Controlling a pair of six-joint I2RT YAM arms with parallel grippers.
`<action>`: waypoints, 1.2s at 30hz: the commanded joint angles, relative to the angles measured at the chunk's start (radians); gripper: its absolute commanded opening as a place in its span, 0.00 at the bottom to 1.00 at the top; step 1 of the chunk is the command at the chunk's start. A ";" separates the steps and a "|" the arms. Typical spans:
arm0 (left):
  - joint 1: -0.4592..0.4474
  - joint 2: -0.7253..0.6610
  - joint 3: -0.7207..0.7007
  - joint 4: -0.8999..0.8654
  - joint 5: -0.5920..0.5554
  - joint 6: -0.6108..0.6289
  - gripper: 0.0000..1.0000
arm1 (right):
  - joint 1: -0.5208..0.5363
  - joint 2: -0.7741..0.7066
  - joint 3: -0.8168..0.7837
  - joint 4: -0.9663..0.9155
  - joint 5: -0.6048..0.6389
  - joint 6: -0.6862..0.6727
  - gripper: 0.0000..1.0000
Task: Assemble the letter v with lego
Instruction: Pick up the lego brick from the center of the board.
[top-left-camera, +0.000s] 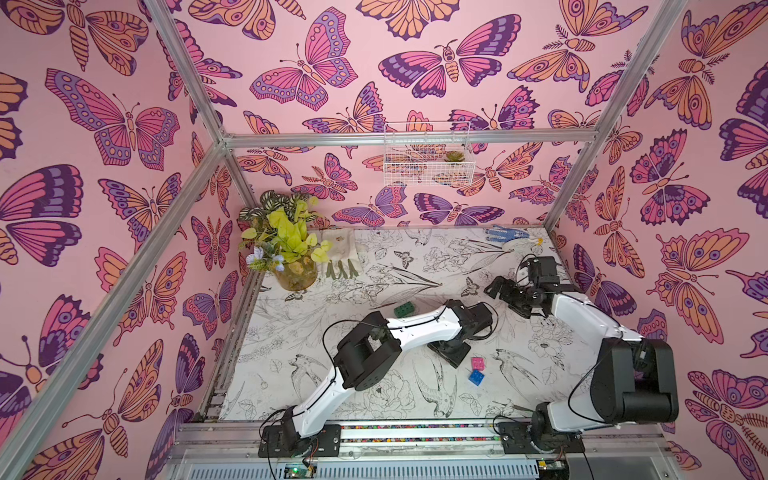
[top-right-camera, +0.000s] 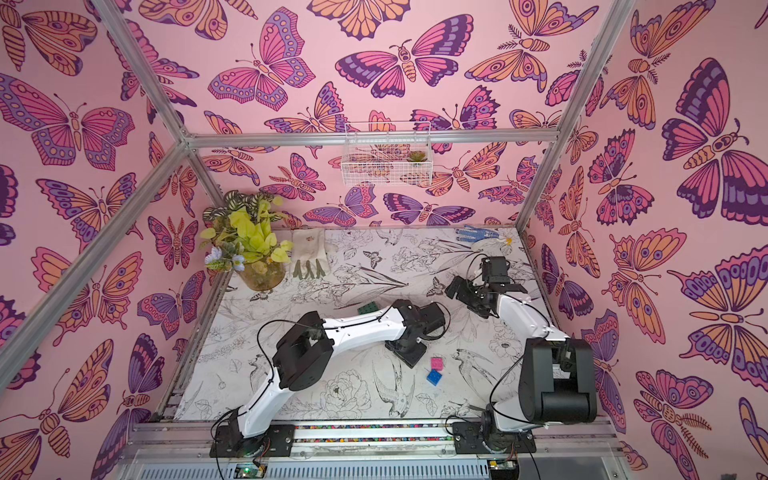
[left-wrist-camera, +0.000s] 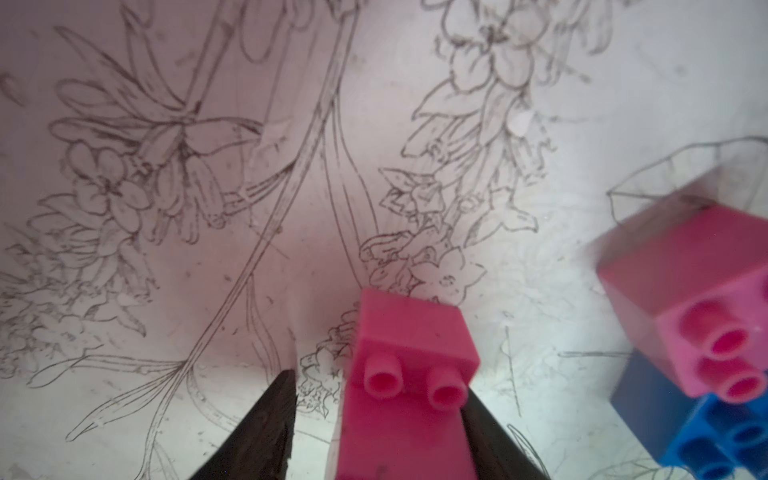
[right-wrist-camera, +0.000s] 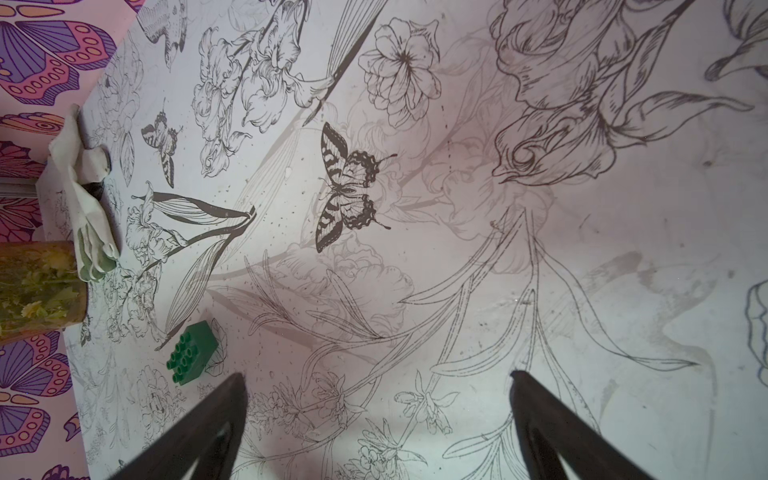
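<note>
Covering the desk (top-left-camera: 374, 270) is a white sheet w/ black line-drawn flowers, birds & butterflies, boxed in by pink butterfly wallpaper (top-left-camera: 104, 124) and an aluminium frame (top-left-camera: 407, 139), w/ a wire basket (top-left-camera: 428, 166) on the back wall and a leafy vase (top-left-camera: 286, 249) at the desk's upper left. Left gripper (left-wrist-camera: 378, 386) straddles a pink brick (left-wrist-camera: 407, 332), one finger touching, gap at the other, not clamped; a second pink brick (top-left-camera: 477, 363) and blue brick (top-left-camera: 476, 377) sit lower right of centre, green brick (top-left-camera: 403, 309) mid-desk. Right gripper (right-wrist-camera: 376, 376) hangs wide open, empty.
</note>
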 joint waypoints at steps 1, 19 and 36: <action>0.000 0.011 0.010 0.019 0.003 0.014 0.55 | -0.004 0.001 -0.006 0.005 -0.012 -0.007 0.99; 0.001 -0.010 -0.031 0.043 0.004 0.000 0.34 | -0.004 -0.001 -0.006 0.007 -0.016 -0.006 0.99; 0.146 -0.278 -0.128 0.012 -0.032 0.137 0.27 | 0.012 -0.016 -0.011 0.031 -0.078 -0.020 0.99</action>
